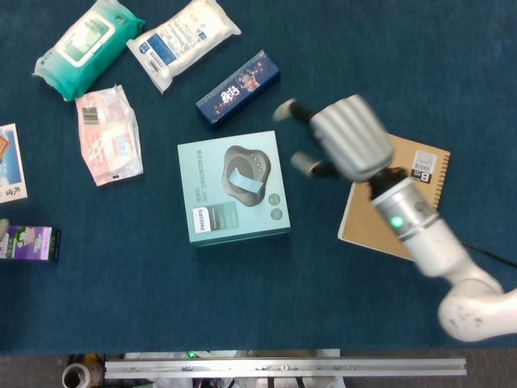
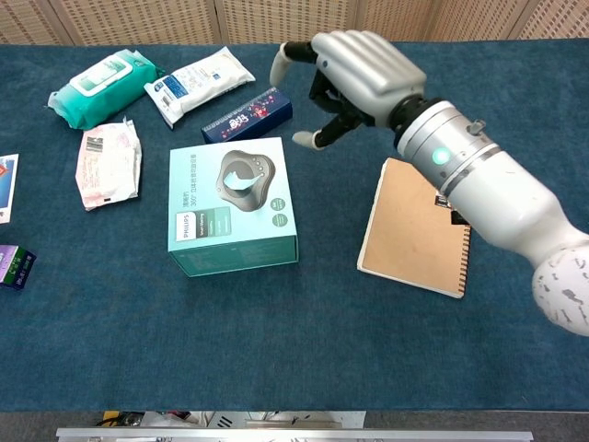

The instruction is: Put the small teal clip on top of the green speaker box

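Note:
The green speaker box lies flat in the middle of the blue table. The small teal clip rests on its top face, over the printed grey speaker picture. My right hand hovers to the right of the box, raised off it, with its fingers spread and nothing in them. It touches neither the clip nor the box. A fingertip of my left hand shows at the left edge of the head view.
A brown spiral notebook lies right of the box, partly under my right forearm. A dark blue carton sits just behind the box. Wipe packs and a pink packet lie back left; a purple box sits at the left edge.

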